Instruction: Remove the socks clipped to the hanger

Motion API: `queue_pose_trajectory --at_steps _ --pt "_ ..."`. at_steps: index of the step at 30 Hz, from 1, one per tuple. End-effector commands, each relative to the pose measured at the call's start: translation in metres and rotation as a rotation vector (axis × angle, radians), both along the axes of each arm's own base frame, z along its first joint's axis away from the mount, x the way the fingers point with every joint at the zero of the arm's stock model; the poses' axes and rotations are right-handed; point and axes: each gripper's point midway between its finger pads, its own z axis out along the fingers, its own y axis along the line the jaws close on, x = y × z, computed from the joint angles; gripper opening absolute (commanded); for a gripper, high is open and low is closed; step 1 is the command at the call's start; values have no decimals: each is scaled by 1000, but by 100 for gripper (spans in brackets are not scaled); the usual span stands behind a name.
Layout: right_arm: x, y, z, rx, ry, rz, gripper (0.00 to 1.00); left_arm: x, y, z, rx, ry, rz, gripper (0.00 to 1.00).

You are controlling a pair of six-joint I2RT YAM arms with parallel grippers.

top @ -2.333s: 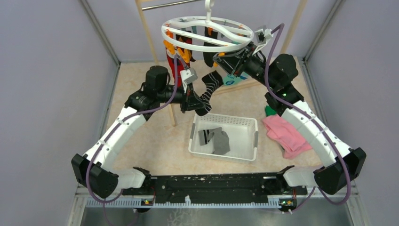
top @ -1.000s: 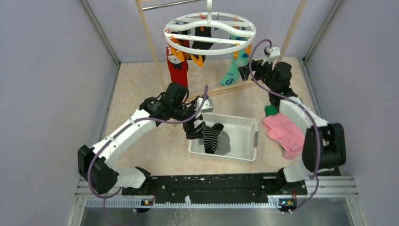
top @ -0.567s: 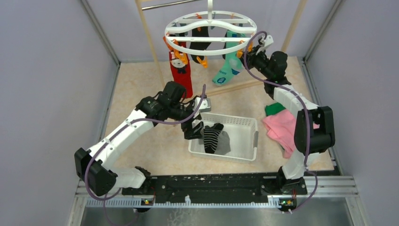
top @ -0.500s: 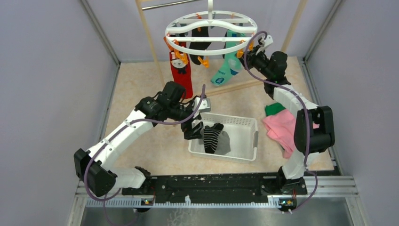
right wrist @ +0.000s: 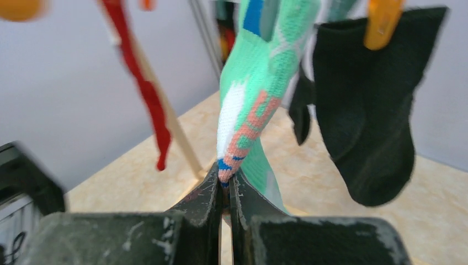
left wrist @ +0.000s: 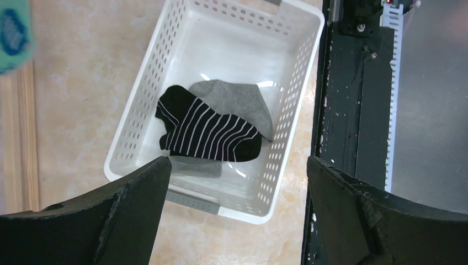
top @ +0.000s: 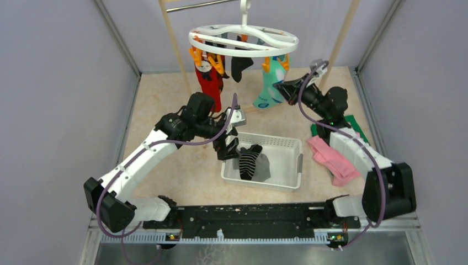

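Observation:
The white ring hanger [top: 243, 40] hangs at the back with orange clips holding a red sock [top: 209, 83], a black sock [top: 240, 65] and a teal sock [top: 269, 88]. My right gripper [top: 282, 88] is shut on the teal sock's right edge. In the right wrist view the sock's side edge is pinched at the gripper [right wrist: 225, 179], and the teal sock [right wrist: 259, 72] runs up taut beside the black sock [right wrist: 370, 110]. My left gripper [top: 229, 148] is open and holds nothing over the basket's left end; from its wrist, the gripper [left wrist: 237, 163] frames a black striped sock [left wrist: 209, 132] and a grey sock [left wrist: 237, 99].
The white perforated basket [top: 287, 182] sits mid-table. A pink cloth [top: 331, 157] and a green cloth [top: 347, 122] lie to its right under the right arm. Wooden rack posts [top: 176, 49] stand on either side of the hanger. Grey walls enclose the table.
The right gripper has shut on the teal sock's side edge and drawn it down and right, and the hanger has swung. The left gripper stays open over the basket, with the striped sock lying in it.

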Motion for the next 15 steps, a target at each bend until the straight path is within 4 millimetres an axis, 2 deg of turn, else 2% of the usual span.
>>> queue_pose_trajectory --at_steps 1,8,15 --pt "-55 2 46 75 -127 46 0 12 -16 38 -116 -56 4 99" --pt "-98 17 57 110 -95 129 0 21 -22 53 -152 -66 33 99" --pt "-143 53 62 142 -25 288 0 25 -26 66 -179 -80 35 99"
